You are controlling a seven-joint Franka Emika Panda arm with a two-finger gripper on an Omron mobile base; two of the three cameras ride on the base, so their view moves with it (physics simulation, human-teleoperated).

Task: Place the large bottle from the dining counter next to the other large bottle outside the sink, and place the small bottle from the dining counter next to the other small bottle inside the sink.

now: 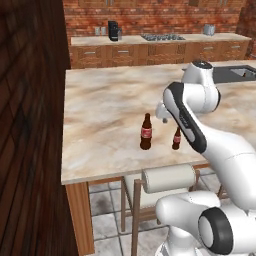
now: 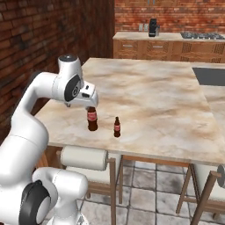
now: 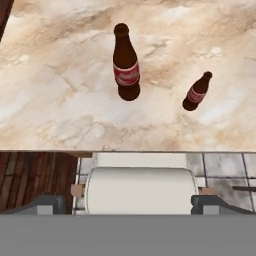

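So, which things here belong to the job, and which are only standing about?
For the job:
- large bottle
- small bottle
- dining counter
- sink

Only standing about:
- stool
- coffee machine
- stovetop
- toaster

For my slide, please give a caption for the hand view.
Large brown glass bottle and small brown glass bottle upright, apart, on beige marble dining counter.

Two bottles are standing ahead of the gripper point(image 3: 128, 207): one large bottle point(image 3: 126, 63) and one small bottle point(image 3: 197, 92). One counter point(image 1: 100, 100) is lying beneath them. Two stools seem to be showing, one stool point(image 2: 85, 160) below the gripper, another point(image 2: 211, 180) at the frame's edge.
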